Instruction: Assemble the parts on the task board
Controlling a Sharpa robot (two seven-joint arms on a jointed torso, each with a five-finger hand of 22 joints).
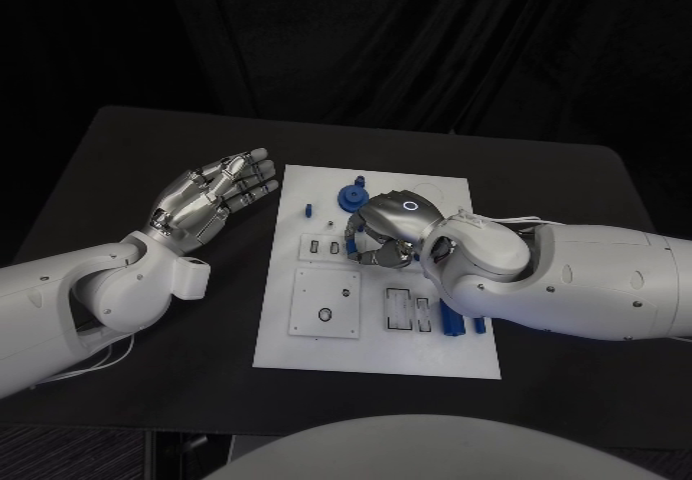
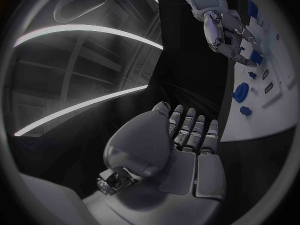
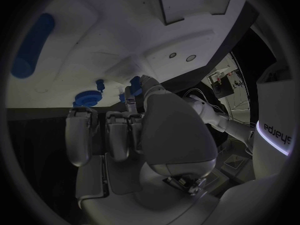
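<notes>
— Where is the white rectangular task board (image 1: pixel 378 350) sitting?

— It is lying flat in the middle of the black worktop (image 1: pixel 577 390), with its small blue plastic parts spread over it: a blue toothed gear (image 1: pixel 352 195) is standing near the far edge, a small blue peg (image 1: pixel 306 210) is lying just beside it, and a blue cylinder (image 1: pixel 450 322) is resting at the board's right edge, partly under the right arm.

— And the silver right hand (image 1: pixel 378 228)?

— It is hovering low over the board's middle, fingers curling downward toward the surface. In the right wrist view a small blue piece (image 3: pixel 134 81) is showing right at the fingertips (image 3: pixel 129 92) — whether they are actually pinching it, I cannot tell.

— What is the silver left hand (image 1: pixel 214 195) doing?

— It is holding nothing (fingers stretched out straight and close side by side), floating above the worktop just left of the board's far corner, apart from every part.
</notes>
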